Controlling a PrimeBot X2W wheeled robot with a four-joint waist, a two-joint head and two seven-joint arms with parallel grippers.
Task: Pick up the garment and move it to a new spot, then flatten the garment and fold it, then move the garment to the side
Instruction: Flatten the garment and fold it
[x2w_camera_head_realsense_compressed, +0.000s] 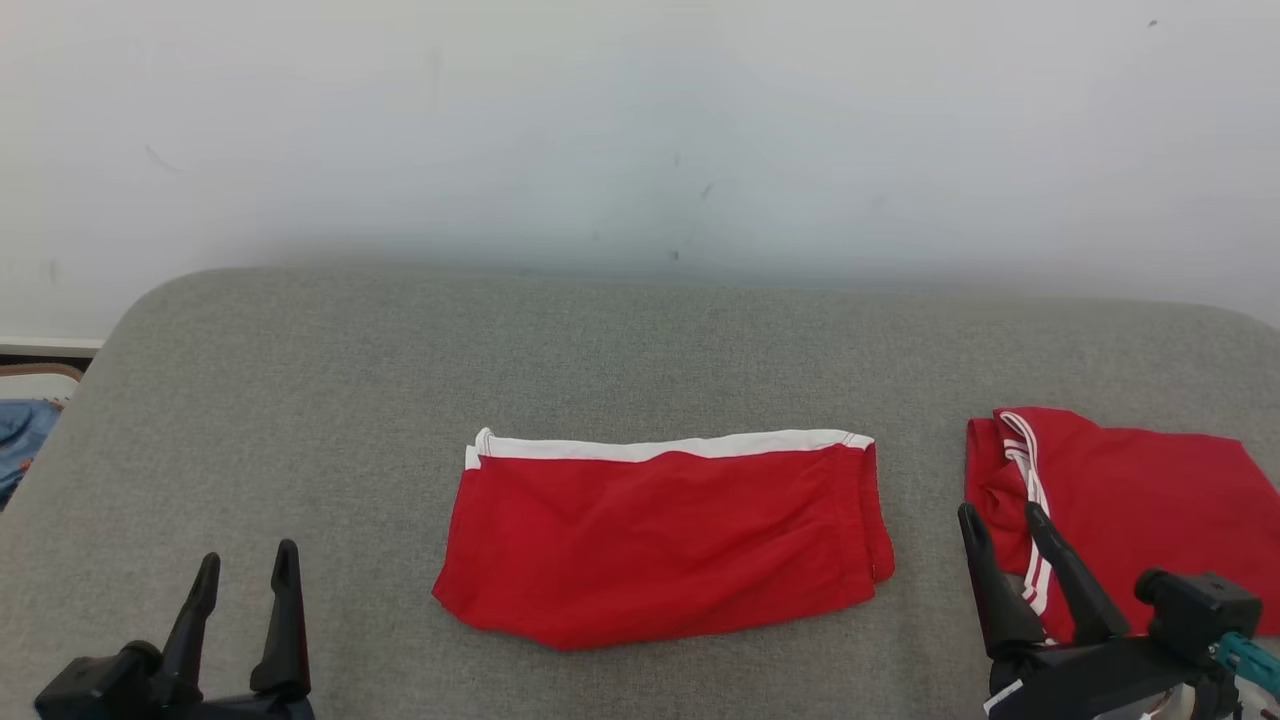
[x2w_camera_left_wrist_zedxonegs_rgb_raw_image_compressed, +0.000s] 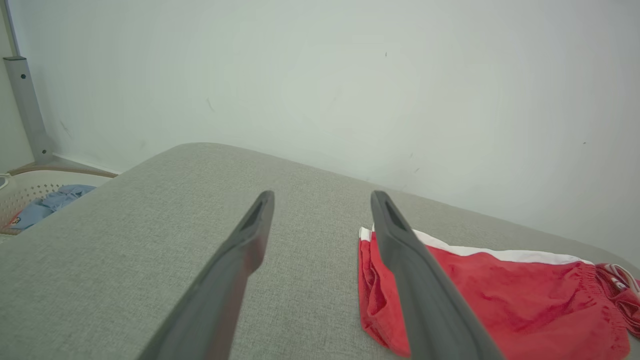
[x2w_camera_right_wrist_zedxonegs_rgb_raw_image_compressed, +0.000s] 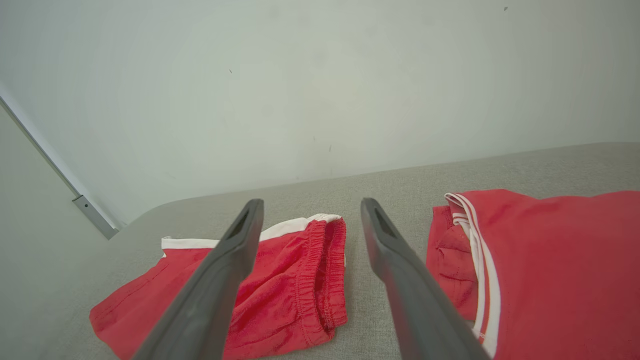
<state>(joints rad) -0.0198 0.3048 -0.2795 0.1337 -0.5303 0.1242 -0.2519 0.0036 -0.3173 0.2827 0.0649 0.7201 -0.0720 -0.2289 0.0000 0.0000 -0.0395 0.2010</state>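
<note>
Left gripper (x2w_camera_head_realsense_compressed: 248, 555) and right gripper (x2w_camera_head_realsense_compressed: 1001, 512) hover empty, jaws apart, at the near edge — flanking the folded red garment (x2w_camera_head_realsense_compressed: 665, 540) that lies flat at the centre of the grey padded surface (x2w_camera_head_realsense_compressed: 640, 340), seemingly ready to be shifted aside toward a second red garment (x2w_camera_head_realsense_compressed: 1150, 500) on the right. A pale, scuffed wall (x2w_camera_head_realsense_compressed: 640, 130) rises behind.

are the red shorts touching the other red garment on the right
Apart. The head view shows a strip of bare grey surface between the red shorts and the striped red garment.
</note>
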